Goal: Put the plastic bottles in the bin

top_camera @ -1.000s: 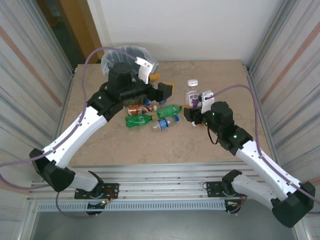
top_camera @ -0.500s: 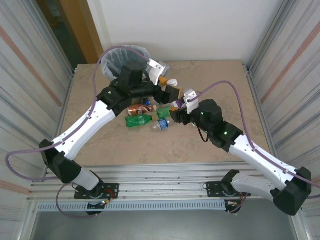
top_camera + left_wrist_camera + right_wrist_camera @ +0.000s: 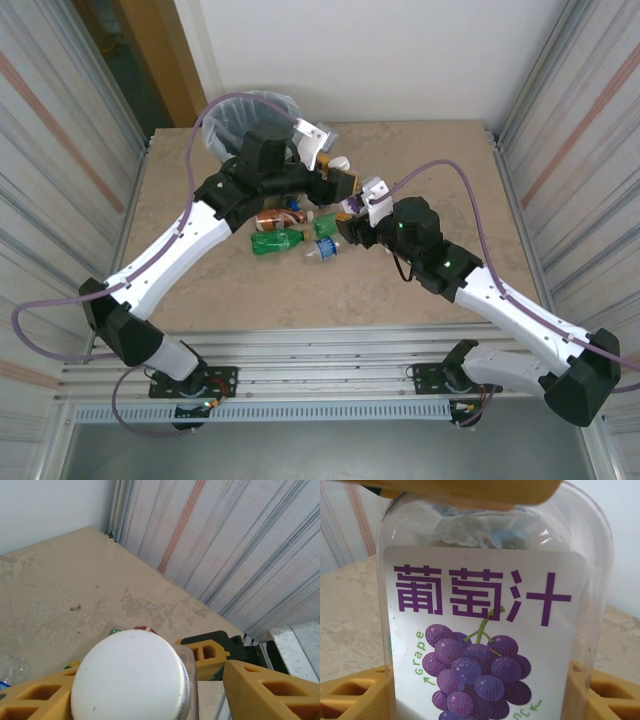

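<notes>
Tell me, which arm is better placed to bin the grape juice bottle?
Left. The left gripper straddles the cap of the grape juice bottle near the bin; the right gripper, holding it, is farther away.

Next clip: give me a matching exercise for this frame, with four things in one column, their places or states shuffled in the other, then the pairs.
Things
1. bin
2. grape bottle
3. green bottle
4. white cap

Places or states
A. lying on the table between the two arms
B. between the yellow fingers of the left end effector
C. gripped by the right end effector
D. standing at the table's far left corner

Pairs: 1-D, 2-C, 3-A, 4-B
</notes>
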You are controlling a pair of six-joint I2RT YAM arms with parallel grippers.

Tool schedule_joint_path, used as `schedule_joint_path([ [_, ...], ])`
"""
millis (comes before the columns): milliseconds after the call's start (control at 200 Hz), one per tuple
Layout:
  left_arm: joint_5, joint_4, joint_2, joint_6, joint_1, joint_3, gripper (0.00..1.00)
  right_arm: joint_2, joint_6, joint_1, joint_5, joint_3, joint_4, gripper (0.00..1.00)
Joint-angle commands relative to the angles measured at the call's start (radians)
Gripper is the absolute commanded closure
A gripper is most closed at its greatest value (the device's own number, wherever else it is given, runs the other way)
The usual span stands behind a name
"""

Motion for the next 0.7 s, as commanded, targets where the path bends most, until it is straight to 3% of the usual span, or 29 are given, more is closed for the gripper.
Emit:
schedule_joint_path([
  [0, -0.003, -0.006, 0.008, -0.019, 0.021, -0.019, 0.33, -0.007, -0.026, 0.008, 0.003, 0.031, 0.047, 0.65],
  [85, 0.007, -0.003, 0.01, -0.028, 0.032, -0.028, 0.21, -0.009, -0.025, 0.007, 0.004, 0.03, 0.048, 0.65],
  [155, 0.012, -0.007, 0.011, -0.031, 0.037, -0.029, 0.19, -0.007, -0.026, 0.006, 0.004, 0.03, 0.046, 0.65],
  [346, 0.049, -0.003, 0.023, -0.03, 0.038, -0.023, 0.34, 0.003, -0.028, 0.007, 0.002, 0.032, 0.052, 0.65],
  [641, 0.113, -0.01, 0.051, -0.032, 0.038, -0.009, 0.35, 0.027, -0.034, 0.007, 0.004, 0.047, 0.065, 0.65],
  [696, 0.117, -0.017, 0.054, -0.027, 0.038, -0.008, 0.4, 0.028, -0.035, 0.007, 0.006, 0.049, 0.064, 0.65],
])
